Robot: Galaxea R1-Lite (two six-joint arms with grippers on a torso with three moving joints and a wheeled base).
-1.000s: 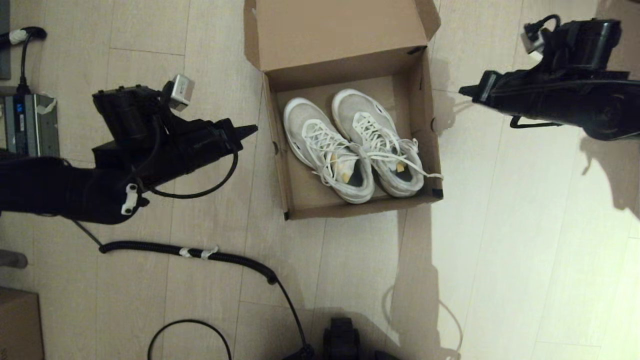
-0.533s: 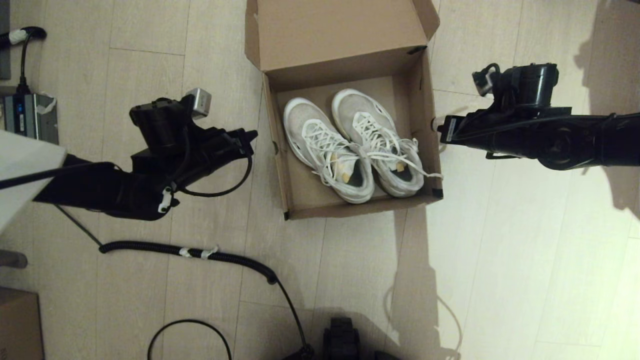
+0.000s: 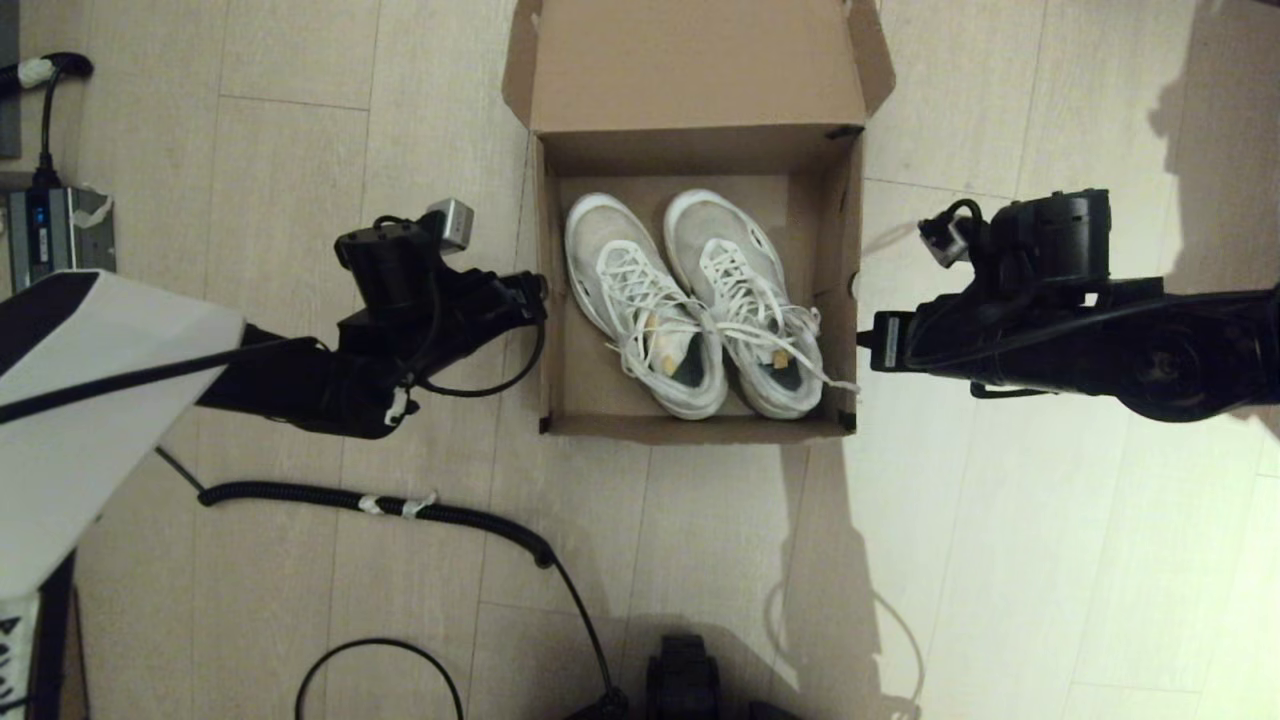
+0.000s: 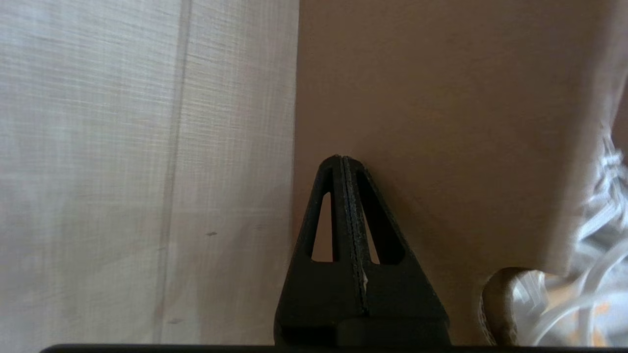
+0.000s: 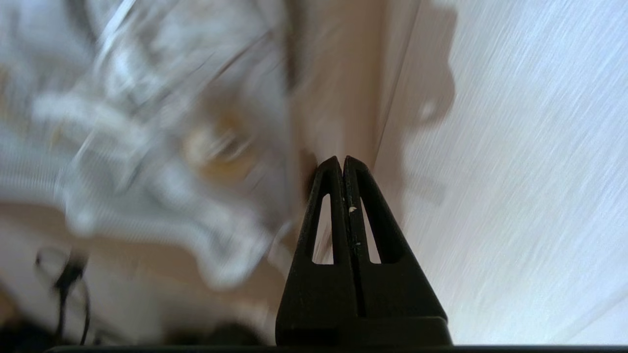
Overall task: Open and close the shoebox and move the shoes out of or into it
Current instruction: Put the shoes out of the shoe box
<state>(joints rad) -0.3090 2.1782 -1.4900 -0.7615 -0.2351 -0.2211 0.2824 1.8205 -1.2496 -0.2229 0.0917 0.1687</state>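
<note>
Cardboard shoebox (image 3: 700, 428) open on floor, shoes (image 3: 690, 300) inside. My left tool (image 3: 538, 296) pinched closed against its left wall; right tool (image 3: 866, 340) closed against right wall.

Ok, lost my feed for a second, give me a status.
Left gripper shut, against the shoebox left wall. Right gripper shut, at its right wall. Lid open, shoes inside. Coiled cable on floor, away from the box.
</note>
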